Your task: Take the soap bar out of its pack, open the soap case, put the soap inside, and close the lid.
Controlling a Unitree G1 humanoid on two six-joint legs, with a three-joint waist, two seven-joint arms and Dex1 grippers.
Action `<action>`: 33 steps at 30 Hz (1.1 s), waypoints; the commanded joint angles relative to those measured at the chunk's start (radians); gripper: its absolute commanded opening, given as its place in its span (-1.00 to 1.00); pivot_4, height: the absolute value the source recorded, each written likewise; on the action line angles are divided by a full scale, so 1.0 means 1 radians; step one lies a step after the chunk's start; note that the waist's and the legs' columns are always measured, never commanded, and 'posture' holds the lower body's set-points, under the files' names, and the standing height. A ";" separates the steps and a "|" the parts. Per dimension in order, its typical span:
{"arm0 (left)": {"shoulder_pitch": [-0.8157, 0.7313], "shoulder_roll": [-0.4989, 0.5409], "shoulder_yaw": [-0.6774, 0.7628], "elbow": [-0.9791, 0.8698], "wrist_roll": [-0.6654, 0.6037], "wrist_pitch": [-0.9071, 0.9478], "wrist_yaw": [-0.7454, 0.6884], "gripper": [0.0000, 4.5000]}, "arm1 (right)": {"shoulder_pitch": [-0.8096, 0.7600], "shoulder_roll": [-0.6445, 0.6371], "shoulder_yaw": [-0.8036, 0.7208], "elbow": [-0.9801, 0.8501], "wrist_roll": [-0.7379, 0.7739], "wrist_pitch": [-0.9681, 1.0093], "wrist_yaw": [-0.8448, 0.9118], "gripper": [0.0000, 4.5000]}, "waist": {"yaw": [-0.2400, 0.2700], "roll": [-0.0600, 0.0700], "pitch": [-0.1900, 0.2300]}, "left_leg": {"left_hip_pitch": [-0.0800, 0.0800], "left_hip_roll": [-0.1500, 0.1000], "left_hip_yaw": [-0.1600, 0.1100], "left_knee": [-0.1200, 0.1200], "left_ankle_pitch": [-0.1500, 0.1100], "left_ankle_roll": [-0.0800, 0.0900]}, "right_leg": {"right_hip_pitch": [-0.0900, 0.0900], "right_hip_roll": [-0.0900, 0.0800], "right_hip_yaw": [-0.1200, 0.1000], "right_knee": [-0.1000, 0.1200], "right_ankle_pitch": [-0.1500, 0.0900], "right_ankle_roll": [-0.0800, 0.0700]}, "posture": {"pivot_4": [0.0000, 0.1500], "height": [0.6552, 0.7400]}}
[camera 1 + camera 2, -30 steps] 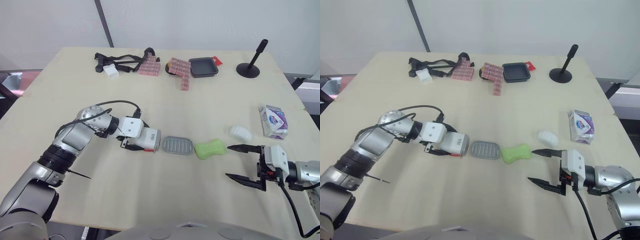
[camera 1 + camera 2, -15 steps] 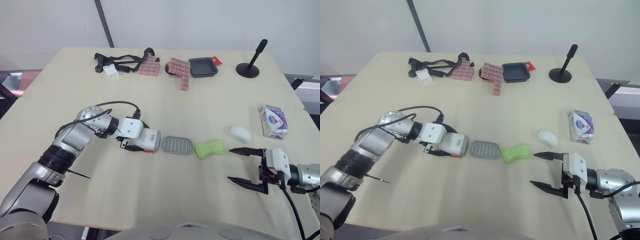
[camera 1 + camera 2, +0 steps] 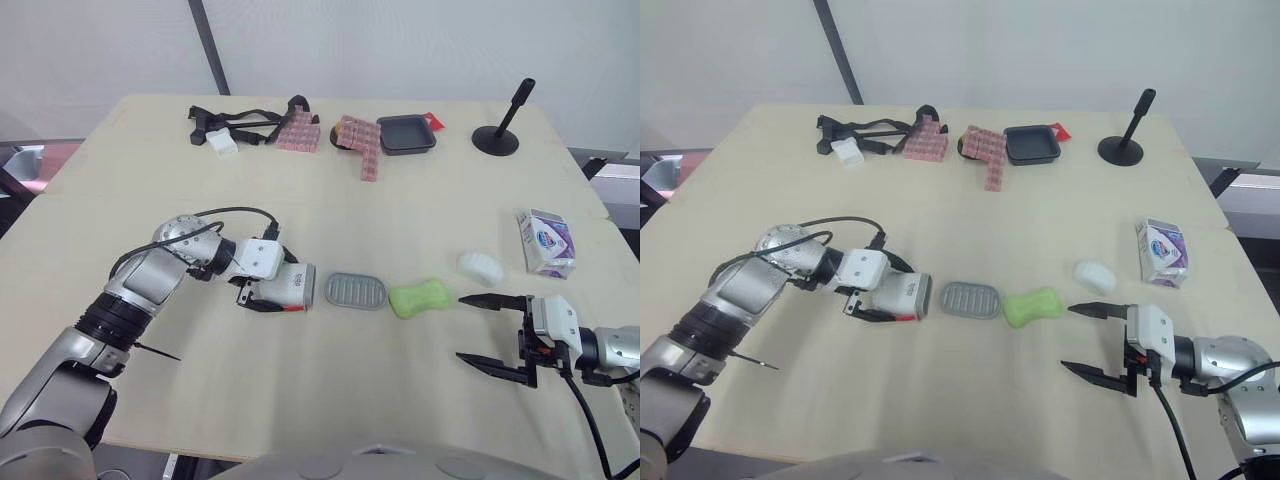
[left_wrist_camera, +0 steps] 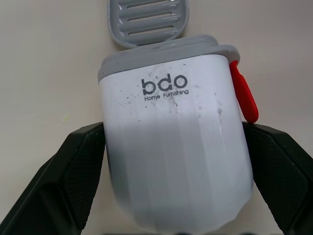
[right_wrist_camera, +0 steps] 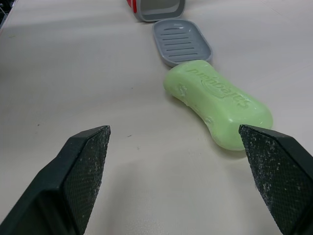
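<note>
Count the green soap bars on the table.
1. The green soap bar lies between the grey slatted tray and the right gripper. The pack might hide another.

Lime-green soap bar (image 3: pixel 420 298), grey ribbed tray (image 3: pixel 356 291), white soap case (image 3: pixel 290 287), red clasp (image 4: pixel 243 94)

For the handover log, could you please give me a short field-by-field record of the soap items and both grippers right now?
left gripper: shut on the white soap case, mouth toward the tray
grey tray: flat on the table, between case and soap
soap bar: green, unwrapped, lying beside the tray
right gripper: open, empty, to the right of the soap
soap pack: near the table's right edge
pending: soap not yet in case
</note>
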 commanded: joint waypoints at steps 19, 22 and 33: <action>0.341 0.029 0.451 -0.171 -0.399 0.022 0.028 1.00 | -0.136 -0.194 -0.004 -0.191 0.003 0.294 -0.074 1.00 | -0.009 0.000 0.001 | 0.000 0.000 0.000 -0.001 0.000 0.000 | 0.000 0.000 0.000 -0.002 0.000 0.000 | 1.00 1.00; 0.431 0.032 0.490 -0.164 -0.391 -0.042 0.018 1.00 | -0.204 -0.252 0.041 -0.253 -0.016 0.388 -0.077 1.00 | -0.008 0.000 0.001 | 0.000 0.000 0.000 -0.001 0.000 0.000 | 0.000 0.000 0.000 -0.002 0.000 0.000 | 1.00 1.00; 0.738 -0.033 0.546 -0.304 -0.401 -0.110 0.108 1.00 | -0.565 -0.301 0.324 -0.276 -0.213 0.526 -0.052 1.00 | 0.001 -0.003 0.003 | 0.000 0.001 0.001 -0.003 0.000 0.000 | 0.000 0.001 0.000 -0.004 0.000 0.000 | 1.00 1.00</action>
